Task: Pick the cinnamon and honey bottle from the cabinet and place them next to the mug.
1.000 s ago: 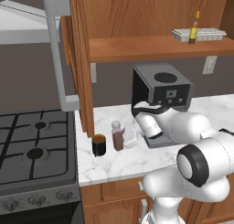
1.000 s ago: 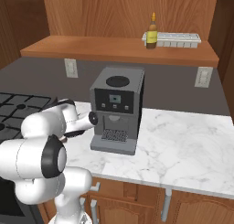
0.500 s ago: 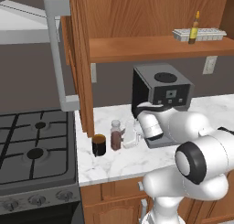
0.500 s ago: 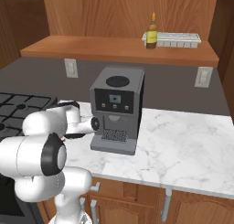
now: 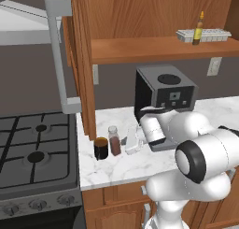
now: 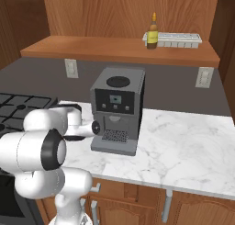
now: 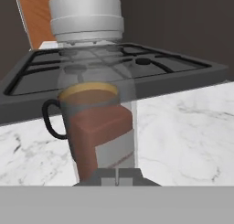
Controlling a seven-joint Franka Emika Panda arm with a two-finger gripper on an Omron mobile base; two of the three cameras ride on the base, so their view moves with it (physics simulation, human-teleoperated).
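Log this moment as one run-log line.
cinnamon: on counter beside mug | honey bottle: on cabinet shelf | pincer: shut, empty

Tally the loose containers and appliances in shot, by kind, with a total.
Spice jars: 1, the cinnamon on the counter
Mugs: 1, the mug beside it
Squeeze bottles: 1, the honey bottle on the cabinet shelf
Trays: 1, the white tray by the bottle
Coffee machines: 1, the coffee machine
Stoves: 1, the stove
Total: 6
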